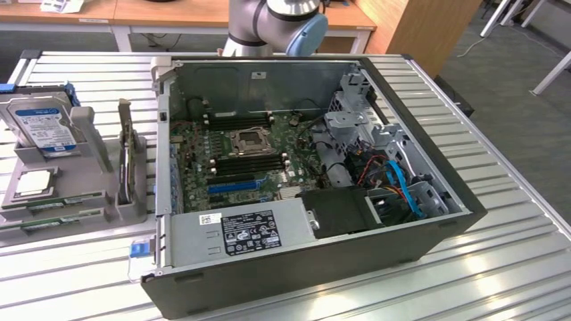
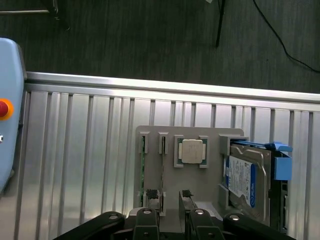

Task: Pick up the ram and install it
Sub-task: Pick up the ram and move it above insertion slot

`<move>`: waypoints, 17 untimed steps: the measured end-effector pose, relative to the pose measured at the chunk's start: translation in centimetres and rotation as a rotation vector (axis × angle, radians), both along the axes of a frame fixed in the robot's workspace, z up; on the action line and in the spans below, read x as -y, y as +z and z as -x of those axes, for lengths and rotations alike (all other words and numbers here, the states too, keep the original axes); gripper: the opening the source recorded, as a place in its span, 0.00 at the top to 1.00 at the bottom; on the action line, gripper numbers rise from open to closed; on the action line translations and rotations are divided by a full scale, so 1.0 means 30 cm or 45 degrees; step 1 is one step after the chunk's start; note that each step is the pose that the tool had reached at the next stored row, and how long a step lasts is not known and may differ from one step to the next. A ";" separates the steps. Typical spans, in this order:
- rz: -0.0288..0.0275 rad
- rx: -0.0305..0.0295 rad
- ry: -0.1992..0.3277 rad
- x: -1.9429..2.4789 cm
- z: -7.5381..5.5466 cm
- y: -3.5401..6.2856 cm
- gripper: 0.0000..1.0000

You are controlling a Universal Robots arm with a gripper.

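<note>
While the jaws hang spread, the ram [image 2: 142, 170] stands slotted near them.

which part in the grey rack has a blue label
The hard drive, at the end of the rack; the square processor is plain silver, the ram green.

Glossy ribbed metal table [image 1: 80, 281]

**Two cameras, one shared holder**

The exterior view looks steeply down from high up over the slatted tabletop [image 1: 517, 200] and the open computer case [image 1: 295, 274]. The wrist view, closer, faces down past the gripper [image 2: 172, 225] at one tabletop edge. Both catch the grey holder [image 1: 134, 207] with its hard drive [image 1: 43, 124]
</note>
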State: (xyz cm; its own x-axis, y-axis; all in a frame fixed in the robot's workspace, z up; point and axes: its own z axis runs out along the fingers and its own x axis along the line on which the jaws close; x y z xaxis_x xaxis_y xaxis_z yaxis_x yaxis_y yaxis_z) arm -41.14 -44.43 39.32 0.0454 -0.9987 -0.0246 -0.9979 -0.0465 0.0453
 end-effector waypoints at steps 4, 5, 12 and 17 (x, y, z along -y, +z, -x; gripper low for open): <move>-0.0012 0.0000 0.000 0.000 0.000 -0.014 0.71; -0.0015 0.0001 0.000 0.001 0.000 -0.020 0.71; -0.0016 0.0000 0.000 0.002 0.000 -0.063 0.71; -0.0017 0.0001 0.000 0.004 0.000 -0.093 0.71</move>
